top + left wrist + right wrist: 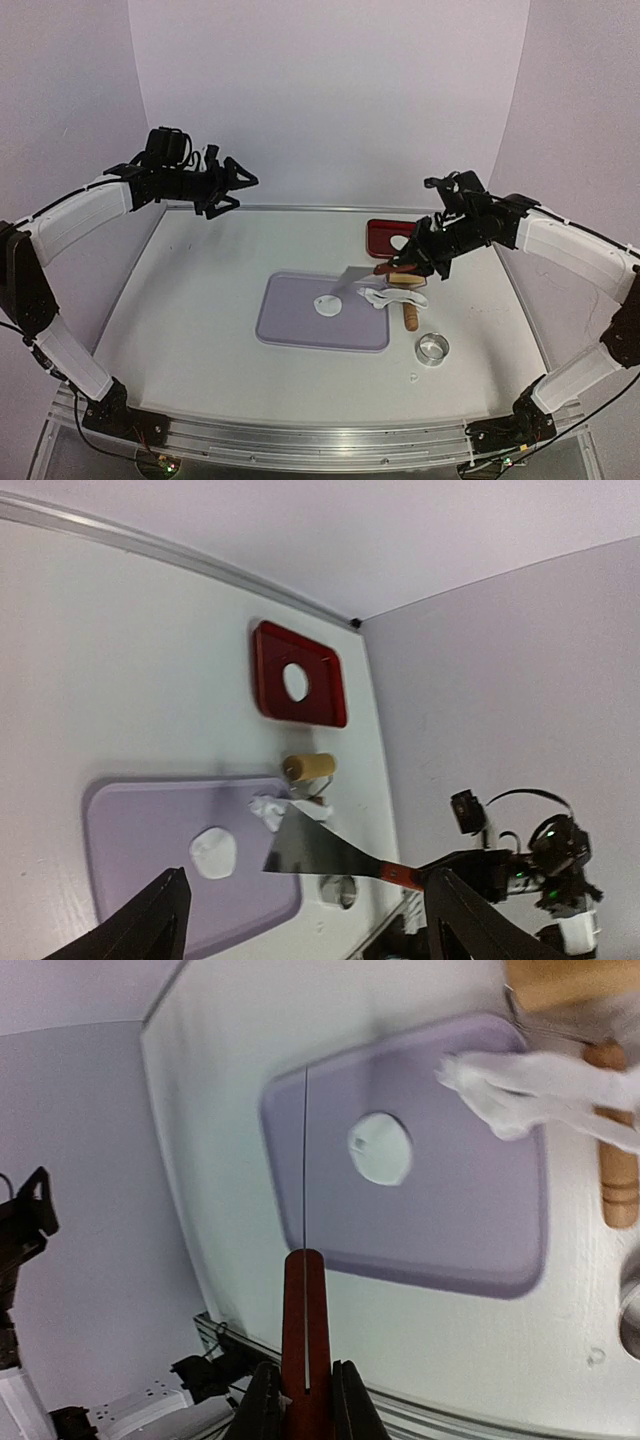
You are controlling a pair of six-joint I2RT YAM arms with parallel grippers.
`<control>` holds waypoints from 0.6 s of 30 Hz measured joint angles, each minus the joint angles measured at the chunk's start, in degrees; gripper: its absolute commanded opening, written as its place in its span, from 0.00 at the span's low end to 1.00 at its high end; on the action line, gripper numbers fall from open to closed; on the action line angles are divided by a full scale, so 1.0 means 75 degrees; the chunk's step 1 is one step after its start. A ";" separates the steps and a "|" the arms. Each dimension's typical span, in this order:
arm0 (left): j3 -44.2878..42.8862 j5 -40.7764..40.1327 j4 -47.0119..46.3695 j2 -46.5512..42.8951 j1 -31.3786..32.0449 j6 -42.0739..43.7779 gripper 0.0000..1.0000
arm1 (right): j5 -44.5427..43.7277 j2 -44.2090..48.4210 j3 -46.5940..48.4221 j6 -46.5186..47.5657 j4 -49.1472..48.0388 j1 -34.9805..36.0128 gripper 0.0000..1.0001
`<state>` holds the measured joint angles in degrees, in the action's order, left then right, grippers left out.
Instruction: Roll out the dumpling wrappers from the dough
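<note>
A small, thin, round white dumpling wrapper [327,306] is lying flat on the lilac rectangular mat [290,330], just ahead of the blade that the right claw [305,1400] is carrying. That claw is clamping tight on a red-handled metal scraper [352,280], whose blade is pointing out over the mat between the wrapper and the ragged white dough scraps [395,297]. The scraps are lying right beneath this claw, touching the light wooden roller [408,305]. A red rectangular tray [378,238] behind the claw is holding a second white disc [296,682]. A round metal ring cutter [432,349] is sitting nearer the claw's base. The left claw [240,185] is hanging high, well apart from everything, fingers spread wide around nothing
</note>
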<state>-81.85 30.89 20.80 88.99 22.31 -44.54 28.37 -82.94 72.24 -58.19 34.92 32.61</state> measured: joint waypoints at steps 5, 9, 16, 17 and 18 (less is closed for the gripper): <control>0.0368 -0.0174 0.0758 0.0355 0.0000 0.0825 0.76 | 0.0262 0.0117 -0.0600 0.0288 0.1117 -0.0010 0.00; 0.0545 -0.0274 0.1077 0.0880 0.0005 0.1380 0.74 | 0.0405 0.0117 -0.0770 0.0557 0.1452 -0.0028 0.00; 0.0636 -0.0382 0.1364 0.1705 0.0106 0.2153 0.68 | 0.0570 -0.0136 -0.0810 0.1284 0.1503 -0.0416 0.00; 0.0636 -0.0388 0.1366 0.1833 0.0143 0.2226 0.68 | 0.0653 -0.0246 -0.0808 0.1392 0.1478 -0.0476 0.00; 0.0636 -0.0390 0.1364 0.1936 0.0178 0.2297 0.66 | 0.0762 -0.0347 -0.0807 0.1497 0.1439 -0.0544 0.00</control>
<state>-77.08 27.97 31.03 103.51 23.64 -27.31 34.09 -85.54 66.19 -46.96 45.71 28.53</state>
